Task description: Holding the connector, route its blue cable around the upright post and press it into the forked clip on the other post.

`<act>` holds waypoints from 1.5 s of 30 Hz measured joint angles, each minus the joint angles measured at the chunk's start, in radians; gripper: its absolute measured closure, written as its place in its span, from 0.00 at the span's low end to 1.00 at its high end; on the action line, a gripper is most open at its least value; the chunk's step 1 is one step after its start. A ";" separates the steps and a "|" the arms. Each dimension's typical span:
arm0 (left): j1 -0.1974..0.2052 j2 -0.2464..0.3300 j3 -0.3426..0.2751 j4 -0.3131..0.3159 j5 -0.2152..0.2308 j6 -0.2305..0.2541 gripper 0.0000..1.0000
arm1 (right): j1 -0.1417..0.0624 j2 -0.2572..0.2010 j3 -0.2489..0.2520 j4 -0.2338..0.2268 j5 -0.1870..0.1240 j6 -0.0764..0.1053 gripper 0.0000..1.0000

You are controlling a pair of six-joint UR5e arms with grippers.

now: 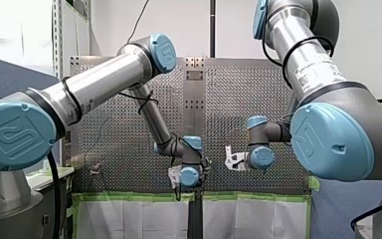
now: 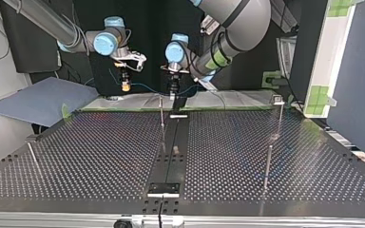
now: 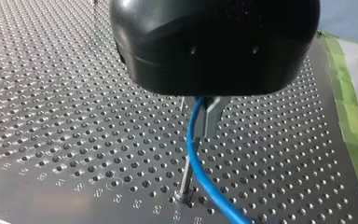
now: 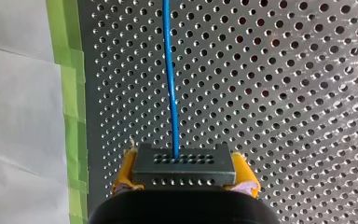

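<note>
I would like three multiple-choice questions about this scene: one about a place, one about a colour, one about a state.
1. The upright post stands: A) under my left hand; B) inside a bowl; C) on a shelf.
2. The cable is: A) red; B) blue; C) black.
3. My right hand is: A) open and empty; B) shut on the connector; C) shut on a cup.
Answers: 1 A, the left wrist view shows the post below that hand. 2 B, both wrist views show it blue. 3 B, its yellow pads clamp the connector's sides.
</note>
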 joint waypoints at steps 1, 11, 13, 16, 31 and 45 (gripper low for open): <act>0.001 0.000 0.003 -0.004 0.003 0.000 1.00 | -0.001 0.000 0.000 0.000 -0.001 0.000 1.00; 0.005 -0.049 0.062 -0.064 0.020 -0.006 1.00 | -0.010 0.001 -0.003 -0.003 -0.014 0.006 1.00; 0.007 -0.055 0.072 -0.072 0.021 -0.010 1.00 | -0.012 0.002 -0.004 -0.005 -0.017 0.007 1.00; 0.011 -0.058 0.089 -0.085 0.017 -0.013 1.00 | -0.013 0.003 -0.005 -0.006 -0.020 0.007 1.00; 0.005 -0.058 0.093 -0.127 -0.059 -0.005 1.00 | -0.015 0.005 -0.007 -0.007 -0.029 0.007 1.00; -0.039 -0.043 0.084 -0.126 -0.083 0.001 1.00 | -0.015 0.004 -0.008 -0.005 -0.029 0.007 1.00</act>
